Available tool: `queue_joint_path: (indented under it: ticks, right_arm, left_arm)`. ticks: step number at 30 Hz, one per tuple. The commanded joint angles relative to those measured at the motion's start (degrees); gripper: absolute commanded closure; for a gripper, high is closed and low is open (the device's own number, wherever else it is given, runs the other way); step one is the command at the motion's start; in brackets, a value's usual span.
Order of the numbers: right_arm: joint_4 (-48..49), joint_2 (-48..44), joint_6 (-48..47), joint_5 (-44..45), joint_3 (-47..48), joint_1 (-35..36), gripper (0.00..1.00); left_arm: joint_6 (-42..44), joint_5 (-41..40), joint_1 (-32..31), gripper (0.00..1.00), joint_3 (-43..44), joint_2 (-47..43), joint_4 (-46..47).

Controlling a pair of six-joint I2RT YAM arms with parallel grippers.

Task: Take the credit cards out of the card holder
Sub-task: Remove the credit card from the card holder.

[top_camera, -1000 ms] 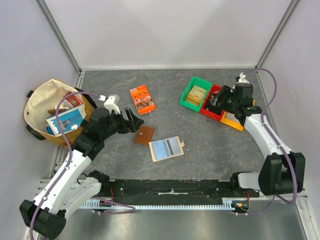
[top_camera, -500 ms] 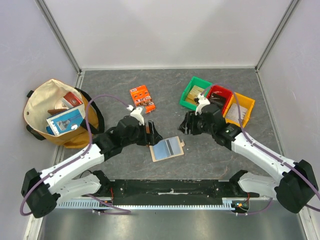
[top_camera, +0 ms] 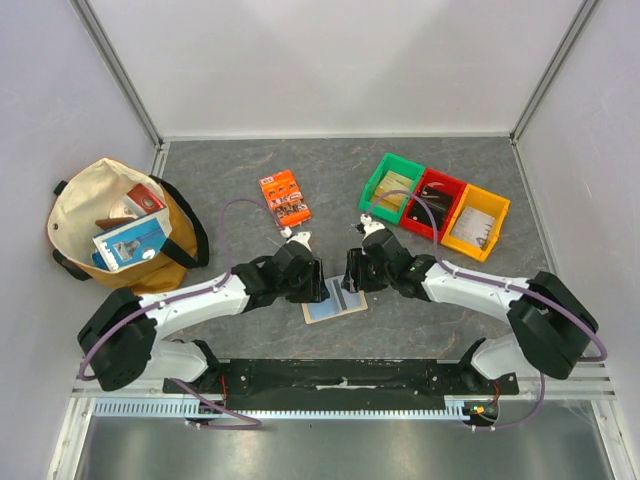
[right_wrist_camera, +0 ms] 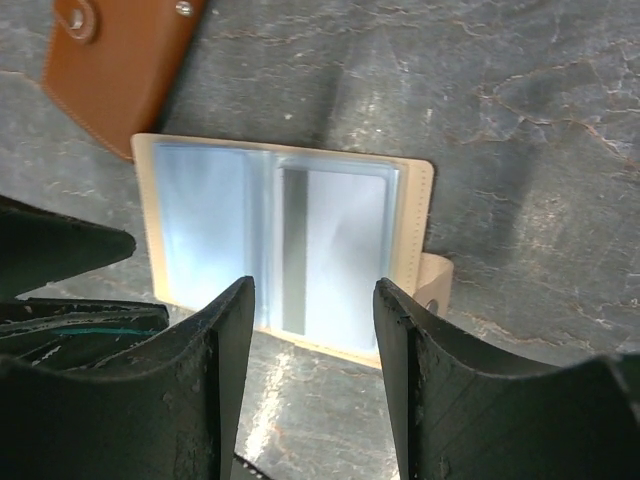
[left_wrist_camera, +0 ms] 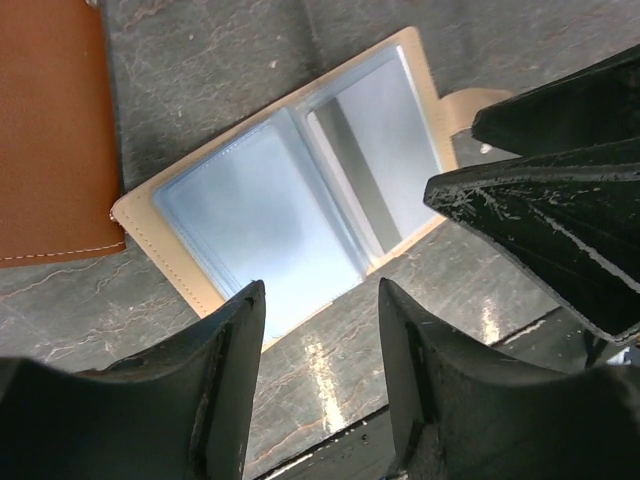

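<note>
With left gripper (left_wrist_camera: 318, 300) and right gripper (right_wrist_camera: 313, 290) gaping empty over the unfolded card holder (top_camera: 335, 308) at 6 o'clock on the tabletop (top_camera: 340, 180), pin its 9 o'clock leaf, draw the credit card (right_wrist_camera: 335, 250) toward 3 o'clock.

Overhead, the card holder (top_camera: 326, 312) lies partly hidden, the brown wallet (left_wrist_camera: 50, 130) wholly.

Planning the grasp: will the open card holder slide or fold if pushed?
Probably slides: the card holder lies flat and thin on the smooth table. Likely flexes along its middle. Glossy sleeves look slippery.
</note>
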Motion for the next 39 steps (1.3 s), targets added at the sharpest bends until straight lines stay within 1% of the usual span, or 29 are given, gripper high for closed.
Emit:
queue_joint_path:
  ticks: [1,7,9,13,16,21,27,30,35,39]
  right_arm:
    - [2.5,3.0,-0.1,3.1,0.1,0.2,0.43]
    - [3.7,6.2,-0.5,2.0,-0.4,0.2,0.43]
    - [4.0,6.9,-0.6,2.0,-0.4,0.2,0.44]
    - [4.2,8.0,-1.1,-0.7,-0.3,0.2,0.46]
    - [4.3,8.0,-1.2,-1.4,-0.2,0.4,0.49]
    - [4.5,6.9,-1.5,-3.2,0.0,0.2,0.56]
    - [5.0,4.3,-0.9,-5.5,0.5,0.2,0.60]
    - [4.6,2.5,-0.8,-6.3,1.1,0.3,0.60]
    - [3.0,1.5,-1.1,-7.2,2.4,0.4,0.55]
    - [2.8,1.6,-1.5,-9.0,3.3,1.3,0.54]
  left_arm:
    - [-2.7,-1.7,-0.6,0.47,-0.9,2.7,2.3]
    - [-2.9,-2.3,-0.8,0.53,-1.8,6.3,2.2]
    - [-3.1,-2.3,-0.6,0.56,-2.1,7.2,2.0]
    - [-4.1,-2.6,-0.6,0.65,-2.7,8.7,1.5]
    - [-4.5,-2.4,-0.6,0.70,-2.8,9.1,1.4]
    - [-4.5,-2.4,-0.7,0.70,-2.9,8.9,1.4]
    - [-4.6,-2.0,-0.6,0.70,-3.1,8.4,1.4]
    - [-4.8,-2.3,-0.6,0.71,-3.5,7.4,1.4]
    - [-5.1,-2.1,-0.7,0.71,-3.9,5.8,1.3]
    - [-5.3,-2.1,-0.6,0.71,-4.0,4.9,1.2]
